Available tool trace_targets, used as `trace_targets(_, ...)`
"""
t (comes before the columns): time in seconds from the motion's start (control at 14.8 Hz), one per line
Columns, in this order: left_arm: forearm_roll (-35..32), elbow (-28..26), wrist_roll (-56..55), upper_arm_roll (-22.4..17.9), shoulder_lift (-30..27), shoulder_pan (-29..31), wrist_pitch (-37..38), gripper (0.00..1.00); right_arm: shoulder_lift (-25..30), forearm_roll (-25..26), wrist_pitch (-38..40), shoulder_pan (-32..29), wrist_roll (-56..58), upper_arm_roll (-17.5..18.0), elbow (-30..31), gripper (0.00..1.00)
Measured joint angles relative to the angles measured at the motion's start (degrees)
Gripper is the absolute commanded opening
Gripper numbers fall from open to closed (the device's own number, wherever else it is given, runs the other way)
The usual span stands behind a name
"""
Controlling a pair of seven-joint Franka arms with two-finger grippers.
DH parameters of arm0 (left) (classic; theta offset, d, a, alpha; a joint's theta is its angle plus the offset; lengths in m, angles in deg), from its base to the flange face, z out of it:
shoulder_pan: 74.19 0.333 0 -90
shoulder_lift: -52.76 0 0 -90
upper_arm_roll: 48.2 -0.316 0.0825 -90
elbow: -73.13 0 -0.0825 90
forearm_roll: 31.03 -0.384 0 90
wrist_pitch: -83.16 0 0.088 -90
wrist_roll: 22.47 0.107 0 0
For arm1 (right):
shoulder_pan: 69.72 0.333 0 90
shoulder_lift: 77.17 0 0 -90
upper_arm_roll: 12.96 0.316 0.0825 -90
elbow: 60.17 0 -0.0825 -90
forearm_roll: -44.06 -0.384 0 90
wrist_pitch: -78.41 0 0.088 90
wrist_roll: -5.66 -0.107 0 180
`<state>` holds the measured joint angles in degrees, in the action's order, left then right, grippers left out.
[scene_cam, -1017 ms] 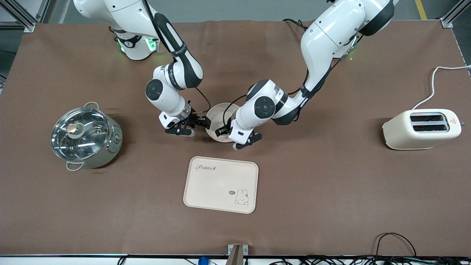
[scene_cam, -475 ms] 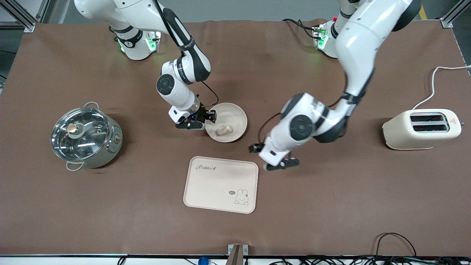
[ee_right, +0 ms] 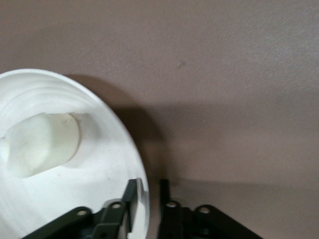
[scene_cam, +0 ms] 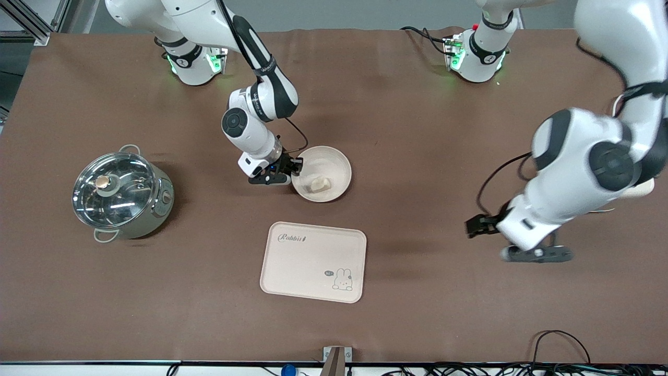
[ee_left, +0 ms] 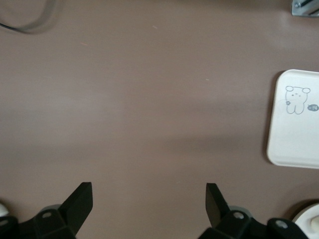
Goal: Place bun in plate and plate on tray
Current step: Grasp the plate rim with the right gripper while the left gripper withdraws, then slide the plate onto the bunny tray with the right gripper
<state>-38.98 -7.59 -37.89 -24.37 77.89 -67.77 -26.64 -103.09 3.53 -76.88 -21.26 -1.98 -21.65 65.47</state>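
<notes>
The bun (scene_cam: 318, 184) lies in the round cream plate (scene_cam: 342, 167) at the middle of the table. My right gripper (scene_cam: 292, 172) is at the plate's rim on the side toward the right arm's end. In the right wrist view one finger is inside the plate (ee_right: 89, 184) and the other outside, so the gripper (ee_right: 148, 186) is closing on the rim, with the bun (ee_right: 42, 144) just past it. The tray (scene_cam: 308, 261) with the rabbit drawing lies nearer the front camera than the plate. My left gripper (scene_cam: 509, 240) hangs open over bare table toward the left arm's end, nothing between its fingers (ee_left: 149, 199). The tray (ee_left: 299, 139) shows at that view's edge.
A steel pot with a glass lid (scene_cam: 122, 193) stands toward the right arm's end of the table. A cream toaster (scene_cam: 639, 190) is mostly hidden by the left arm. Cables run along the table's front edge (scene_cam: 563, 339).
The left arm has swung away from the plate toward its own end of the table and stays open. The right gripper's fingers are closing on the plate's rim.
</notes>
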Motion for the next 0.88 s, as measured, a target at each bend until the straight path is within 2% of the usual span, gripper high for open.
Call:
trace_targets(0.41, 0.0, -0.3, 2.0, -1.0, -10.4, -1.2, 10.3, 1.0, 1.2, -0.1, -0.2, -1.0, 0.3, -0.3, -0.1, 0.0)
trace_targets(0.61, 1.7, -0.5, 2.1, -7.9, -16.5, -6.7, 17.9, 1.0, 3.2, -0.1, 1.8, -3.3, 0.6, -0.7, -0.4, 0.0)
trace_targets(0.88, 4.0, -4.7, 6.5, -15.3, -23.0, -9.2, 17.6, 1.0, 3.9, -2.1, 1.9, -7.6, 1.6, -0.8, -4.7, 0.0)
